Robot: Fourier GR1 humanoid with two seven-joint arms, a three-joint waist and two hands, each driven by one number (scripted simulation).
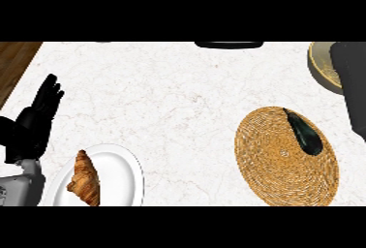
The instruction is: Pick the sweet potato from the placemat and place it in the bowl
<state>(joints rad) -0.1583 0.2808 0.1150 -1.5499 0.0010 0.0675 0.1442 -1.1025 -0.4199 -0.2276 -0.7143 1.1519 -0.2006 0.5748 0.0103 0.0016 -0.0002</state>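
Sweet potato unseen; dark, perhaps eggplant-like item [304, 134] on placemat [282, 164]; left hand [37, 121] fingers straight, beside croissant plate [121, 167].

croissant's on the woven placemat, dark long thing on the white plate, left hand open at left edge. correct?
Swapped. In the head view the croissant lies on the white plate, and the dark long thing lies on the woven placemat, near its upper right edge. The left hand is open at the left edge, as you said.

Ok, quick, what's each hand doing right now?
Left hand: open, resting, holding nothing.
Right hand: only a dark shape at the right edge; cannot be told.
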